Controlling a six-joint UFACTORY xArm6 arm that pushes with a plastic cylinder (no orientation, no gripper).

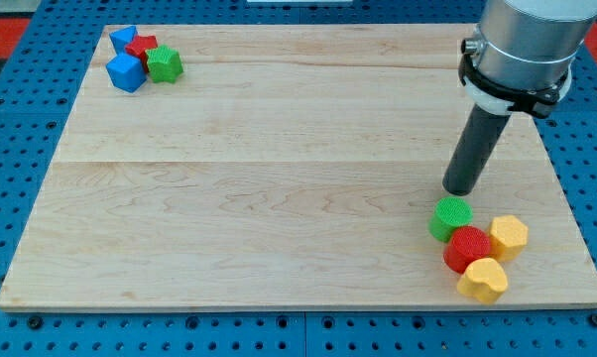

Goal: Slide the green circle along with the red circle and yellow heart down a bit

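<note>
The green circle (pixel 450 218) sits near the view's bottom right on the wooden board (pixel 279 178). The red circle (pixel 467 248) touches it just below and to the right. The yellow heart (pixel 483 280) lies below the red circle, close to the board's bottom edge. My tip (pixel 461 189) rests on the board just above the green circle, very close to its top edge; I cannot tell if they touch. The rod rises up and to the right from the tip.
A yellow hexagon-like block (pixel 508 236) touches the red circle on its right. At the view's top left a cluster holds a blue block (pixel 123 41), a red block (pixel 141 51), a green star-like block (pixel 164 63) and a blue cube (pixel 126 72).
</note>
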